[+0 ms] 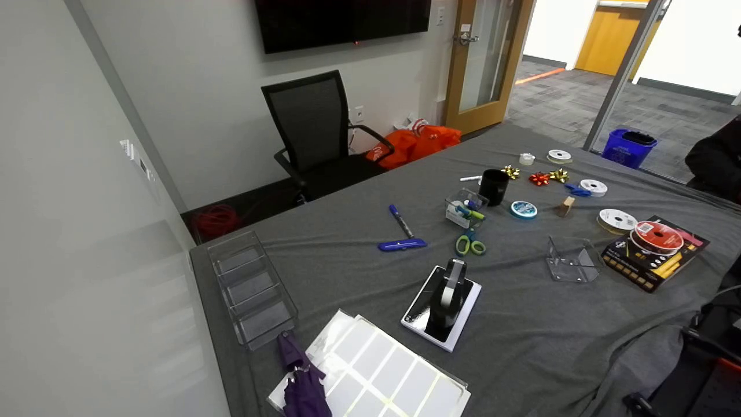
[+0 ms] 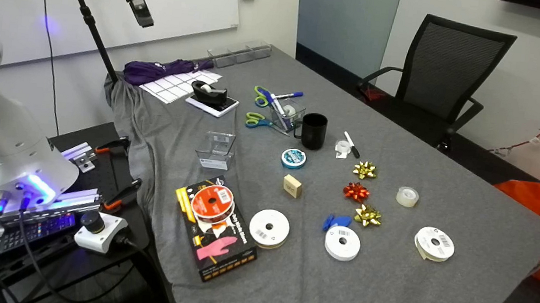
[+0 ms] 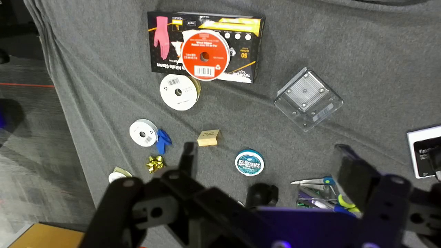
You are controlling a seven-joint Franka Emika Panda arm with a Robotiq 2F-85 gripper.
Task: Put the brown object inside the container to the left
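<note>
Left to right in an exterior view: divided tray sits along the left edge of the desk, by the far-left corner — likely parked there to free the middle. Pen bin next, presumably to keep small stuff corralled; black mug just beside it toward the far edge, can't tell if touching. Mug's upright, mouth up, so a drop from above should work. Mint tin lies between it and the brown block, so I'd lift over. Block's well in from every edge, nothing touching it — room to straddle. Glove box out toward the near-right edge, red spool stacked on top.

Jaws in the wrist view: wide apart, nothing gripped; block's closer to one side, so I'd centre before going down.

Block looks pale tan, wood-like, square-cornered; dark print on one face, too small to read.
</note>
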